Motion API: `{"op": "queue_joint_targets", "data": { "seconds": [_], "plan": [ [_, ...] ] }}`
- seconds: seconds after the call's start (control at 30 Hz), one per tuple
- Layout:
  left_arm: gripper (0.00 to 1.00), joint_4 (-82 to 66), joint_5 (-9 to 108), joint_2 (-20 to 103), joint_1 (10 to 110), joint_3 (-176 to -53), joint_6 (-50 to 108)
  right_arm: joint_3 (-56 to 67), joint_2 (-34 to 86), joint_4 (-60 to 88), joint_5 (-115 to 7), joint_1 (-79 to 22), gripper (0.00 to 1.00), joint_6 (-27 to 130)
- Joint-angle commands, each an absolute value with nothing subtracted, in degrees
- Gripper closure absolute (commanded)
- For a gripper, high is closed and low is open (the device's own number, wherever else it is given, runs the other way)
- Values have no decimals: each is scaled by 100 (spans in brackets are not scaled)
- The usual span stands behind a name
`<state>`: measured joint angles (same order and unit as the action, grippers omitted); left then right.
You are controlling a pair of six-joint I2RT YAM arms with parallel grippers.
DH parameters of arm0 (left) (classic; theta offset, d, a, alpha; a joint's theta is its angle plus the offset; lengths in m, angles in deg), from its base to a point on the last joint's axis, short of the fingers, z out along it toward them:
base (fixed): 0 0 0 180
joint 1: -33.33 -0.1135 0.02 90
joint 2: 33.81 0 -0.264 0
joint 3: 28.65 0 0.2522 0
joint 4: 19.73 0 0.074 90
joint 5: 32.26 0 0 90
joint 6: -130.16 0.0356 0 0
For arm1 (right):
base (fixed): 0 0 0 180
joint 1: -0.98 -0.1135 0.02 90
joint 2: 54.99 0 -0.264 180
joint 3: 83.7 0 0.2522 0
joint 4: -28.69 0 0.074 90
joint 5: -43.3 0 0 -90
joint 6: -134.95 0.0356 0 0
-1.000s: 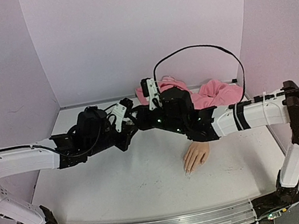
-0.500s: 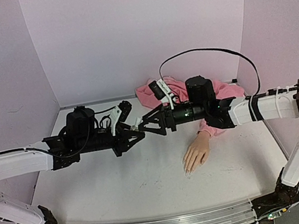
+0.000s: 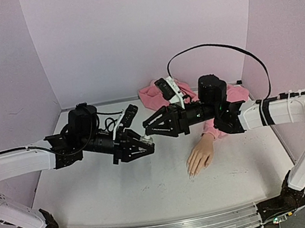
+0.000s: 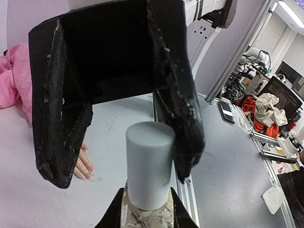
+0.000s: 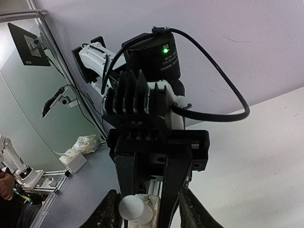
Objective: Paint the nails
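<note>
While tight between left fingers [image 4: 115,214], a clear bottle [image 4: 147,217], smooth cylindrical cap [image 4: 148,164]; rough black right fingers [image 4: 57,109] wide.

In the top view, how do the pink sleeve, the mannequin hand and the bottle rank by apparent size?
1. pink sleeve: largest, even though it is partly hidden.
2. mannequin hand: clearly smaller.
3. bottle: smallest, barely visible.

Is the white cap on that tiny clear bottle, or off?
On: the white cap sits atop the tiny clear bottle held by the left gripper; the right gripper stands open around it.
</note>
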<state>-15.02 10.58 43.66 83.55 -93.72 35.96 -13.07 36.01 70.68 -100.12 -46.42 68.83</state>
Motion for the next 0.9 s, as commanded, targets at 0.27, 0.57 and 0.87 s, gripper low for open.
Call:
{"op": "queue_joint_targets", "data": {
  "seconds": [0.27,0.57,0.87],
  "plan": [
    [100,-1731,686,4458,8343,-9720,3480,-1281,3525,7892,-10587,-4656,66,7176],
    [100,-1730,682,4538,8343,-9793,3507,-1220,3653,7893,-10722,-4662,67,7176],
    [100,-1730,1205,4463,8343,-9790,3526,-1225,3693,7881,-10673,-4662,100,7126]
  ]
}}
